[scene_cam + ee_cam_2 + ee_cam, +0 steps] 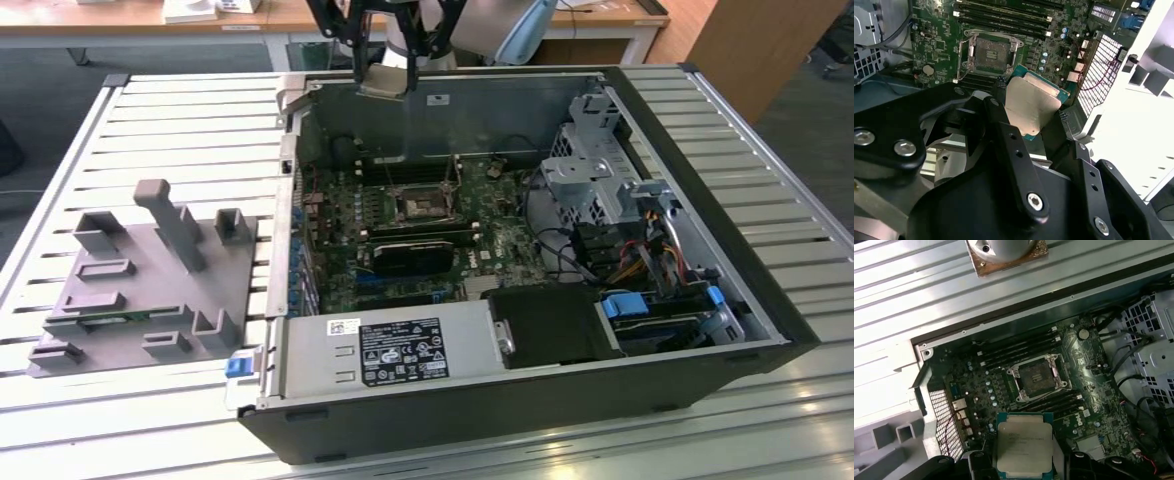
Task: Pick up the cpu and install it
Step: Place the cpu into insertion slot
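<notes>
Here, the single tool (1031, 100) is clamped on the one cpu (1024, 447), held in the air above the open computer case (534, 415), apart from its one socket (1038, 377). One grey fixture (147, 290) sits on the tabletop (174, 130). The lid's print seems illegible.

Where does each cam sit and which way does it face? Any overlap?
Exterior view: off the arm, high, looking down into the open computer case; pincer above its far wall, shut on the cpu.
First wrist view: on the arm, looking down past the cpu at the socket; pincer tips show.
Second wrist view: on the arm, looking along the pincer's black links to the cpu.
Shared: both wrist views show cpu and socket.
</notes>
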Robot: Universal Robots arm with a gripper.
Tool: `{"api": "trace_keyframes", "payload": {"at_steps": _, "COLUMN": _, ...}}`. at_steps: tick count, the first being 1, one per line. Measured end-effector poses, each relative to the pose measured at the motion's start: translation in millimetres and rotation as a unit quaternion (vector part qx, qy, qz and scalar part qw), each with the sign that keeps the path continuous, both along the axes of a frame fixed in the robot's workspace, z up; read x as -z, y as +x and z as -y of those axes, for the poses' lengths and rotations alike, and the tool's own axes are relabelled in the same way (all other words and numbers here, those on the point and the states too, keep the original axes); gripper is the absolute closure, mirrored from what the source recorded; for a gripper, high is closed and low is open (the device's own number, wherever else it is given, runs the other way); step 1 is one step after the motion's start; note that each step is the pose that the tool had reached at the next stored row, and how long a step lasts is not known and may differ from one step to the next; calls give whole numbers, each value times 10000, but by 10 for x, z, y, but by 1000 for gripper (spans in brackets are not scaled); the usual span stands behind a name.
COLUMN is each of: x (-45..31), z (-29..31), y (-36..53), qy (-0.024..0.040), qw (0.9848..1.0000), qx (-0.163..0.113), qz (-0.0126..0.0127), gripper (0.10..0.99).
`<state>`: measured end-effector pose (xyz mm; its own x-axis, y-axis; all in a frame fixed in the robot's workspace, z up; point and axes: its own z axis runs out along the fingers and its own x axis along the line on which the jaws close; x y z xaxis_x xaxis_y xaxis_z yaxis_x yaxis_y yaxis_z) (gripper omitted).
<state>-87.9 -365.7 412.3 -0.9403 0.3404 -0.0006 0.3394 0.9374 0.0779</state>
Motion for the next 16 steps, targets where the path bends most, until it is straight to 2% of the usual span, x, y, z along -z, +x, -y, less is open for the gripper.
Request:
{"api": "trace_keyframes", "payload": {"at_steps": 11, "x": 1, "z": 0, "y": 0, "qy": 0, "qw": 9993, "qx": 365, "qz": 0, "gripper": 553}}
{"api": "trace_keyframes", "payload": {"at_steps": 16, "x": 4, "z": 0, "y": 0, "qy": -1, "qw": 9975, "qx": 707, "qz": 1, "gripper": 553}}
